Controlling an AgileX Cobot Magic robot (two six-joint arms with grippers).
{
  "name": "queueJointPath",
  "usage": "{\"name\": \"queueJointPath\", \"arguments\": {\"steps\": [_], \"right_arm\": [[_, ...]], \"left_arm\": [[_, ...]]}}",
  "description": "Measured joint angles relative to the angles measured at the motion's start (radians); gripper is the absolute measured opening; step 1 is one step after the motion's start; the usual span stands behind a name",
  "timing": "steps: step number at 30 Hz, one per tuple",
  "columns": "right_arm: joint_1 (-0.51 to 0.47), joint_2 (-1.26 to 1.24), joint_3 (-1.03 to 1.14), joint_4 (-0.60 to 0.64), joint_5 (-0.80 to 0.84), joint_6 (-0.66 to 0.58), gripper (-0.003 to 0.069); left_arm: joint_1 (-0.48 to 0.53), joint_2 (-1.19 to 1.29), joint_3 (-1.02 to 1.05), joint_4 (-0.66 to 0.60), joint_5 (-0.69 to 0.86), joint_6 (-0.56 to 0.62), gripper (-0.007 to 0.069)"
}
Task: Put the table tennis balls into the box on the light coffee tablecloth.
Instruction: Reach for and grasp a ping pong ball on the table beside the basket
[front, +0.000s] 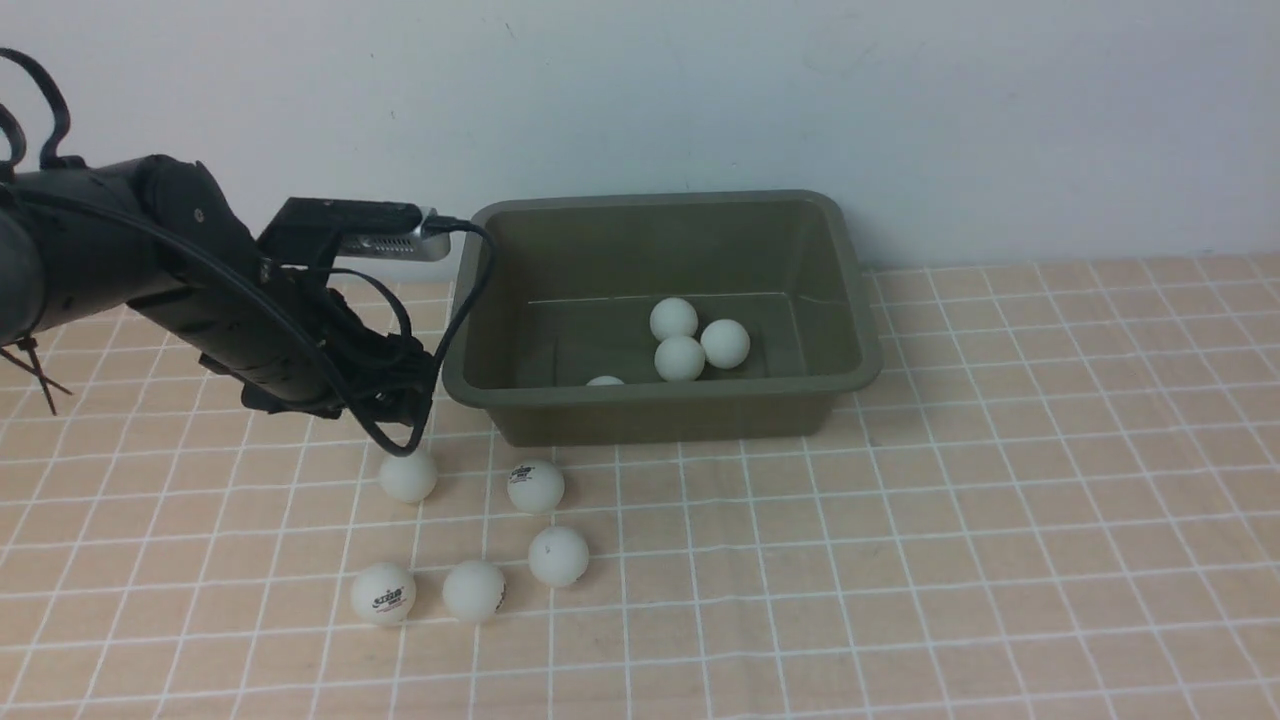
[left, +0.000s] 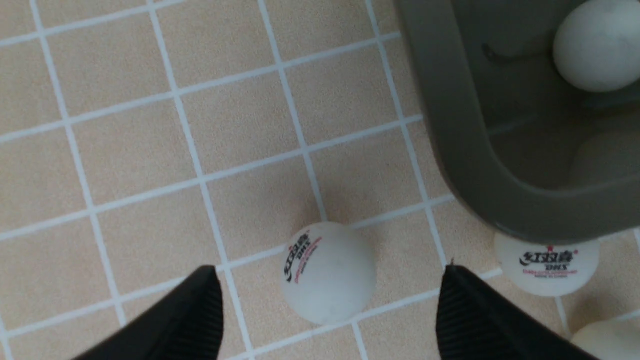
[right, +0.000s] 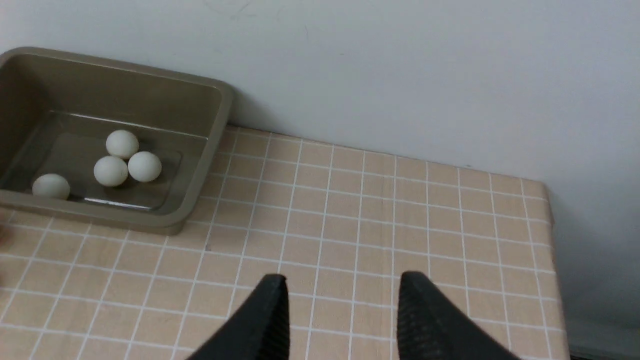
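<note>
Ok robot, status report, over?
Left gripper open above a ball. Right gripper open, empty. Four balls in box, five on tablecloth. Nothing blocking.

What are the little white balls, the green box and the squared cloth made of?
The table tennis balls look like matte plastic: smooth, dull white, printed logos. The box seems moulded plastic: olive, faint sheen, rounded rim. The tablecloth looks like woven fabric, grainy up close, though possibly coated.
</note>
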Motion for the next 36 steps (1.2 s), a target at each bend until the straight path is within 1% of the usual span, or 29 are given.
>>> {"name": "queueJointPath", "arguments": {"steps": [1,4,9,11,16,26,27,28,29,30,31,32,36], "right_arm": [[0.000,-0.052,0.043,-0.001,0.000,0.000,0.0225],[0.000,-0.129,0.117,-0.001,0.002,0.000,0.0157],[0.000,-0.250,0.252,-0.004,0.002,0.000,0.0018],[0.000,-0.278,0.288,-0.004,0.001,0.000,-0.0005],[0.000,-0.303,0.343,-0.004,0.003,0.000,-0.0018],[0.000,-0.303,0.349,0.015,0.003,0.000,-0.0017],[0.000,-0.303,0.349,0.015,0.003,0.000,-0.0017],[0.000,-0.303,0.349,0.015,0.003,0.000,-0.0017],[0.000,-0.303,0.349,0.015,0.003,0.000,-0.0017],[0.000,-0.303,0.349,0.015,0.003,0.000,-0.0017],[0.000,-0.303,0.349,0.015,0.003,-0.001,-0.0017],[0.000,-0.303,0.349,0.015,0.003,-0.001,-0.0017],[0.000,-0.303,0.349,0.015,0.003,-0.003,-0.0017]], "left_arm": [[0.000,0.016,-0.007,-0.002,0.006,0.000,0.0479],[0.000,0.045,-0.010,-0.002,0.025,0.000,0.0479],[0.000,0.082,-0.010,-0.002,0.042,0.001,0.0479],[0.000,0.089,-0.010,-0.002,0.043,0.001,0.0479],[0.000,0.104,-0.011,-0.003,0.043,0.004,0.0479],[-0.033,0.166,-0.011,-0.007,0.008,0.037,0.0471],[-0.037,0.169,-0.011,-0.008,0.004,0.037,0.0457],[-0.041,0.170,-0.011,-0.009,-0.004,0.036,0.0428],[-0.040,0.170,-0.011,-0.009,-0.006,0.035,0.0428],[-0.041,0.170,-0.011,-0.009,-0.013,0.033,0.0379],[-0.041,0.170,-0.011,-0.009,-0.014,0.029,0.0364],[-0.041,0.170,-0.012,-0.009,-0.012,0.027,0.0316],[-0.041,0.166,-0.015,0.016,0.025,0.024,0.0319]]}}
